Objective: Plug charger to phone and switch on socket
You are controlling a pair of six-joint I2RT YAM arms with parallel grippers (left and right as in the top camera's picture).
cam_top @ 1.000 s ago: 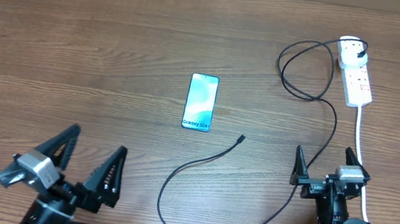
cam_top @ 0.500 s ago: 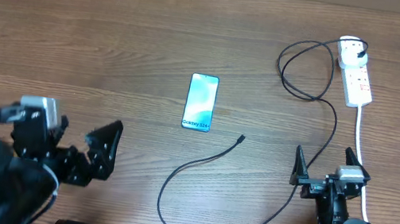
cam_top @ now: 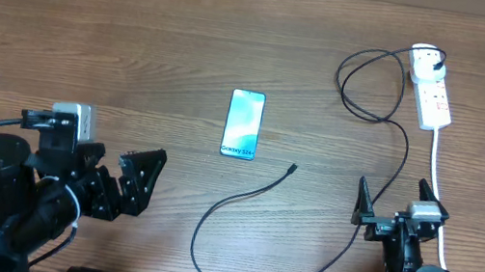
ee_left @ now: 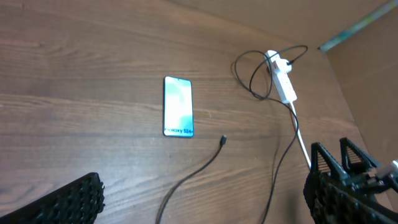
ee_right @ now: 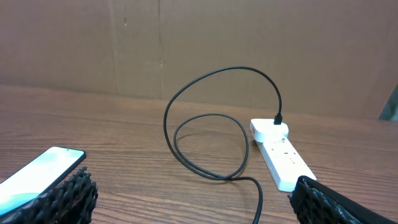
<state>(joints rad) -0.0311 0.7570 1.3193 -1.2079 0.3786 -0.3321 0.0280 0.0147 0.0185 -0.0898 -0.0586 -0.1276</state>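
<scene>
The phone [cam_top: 243, 124] lies flat mid-table, its "Galaxy S24" end toward me; it also shows in the left wrist view [ee_left: 178, 106] and at the right wrist view's left edge [ee_right: 37, 172]. The charger cable [cam_top: 252, 199] runs from the socket, loops, and ends in a free plug tip [cam_top: 291, 168] right of the phone's near end, also in the left wrist view [ee_left: 222, 140]. The socket [cam_top: 430, 90] lies at the far right, a black plug in its far end [ee_right: 281, 151]. My left gripper [cam_top: 117, 187] is open and empty at the near left. My right gripper [cam_top: 396, 201] is open and empty at the near right.
The socket's white cord [cam_top: 437, 191] runs toward me along the right arm. A cardboard wall [ee_right: 199, 50] stands behind the table. The charger's loop [cam_top: 373, 83] lies left of the socket.
My left arm has rotated, its fingers now pointing right toward the cable. The right arm, phone, cable and socket have not moved.
</scene>
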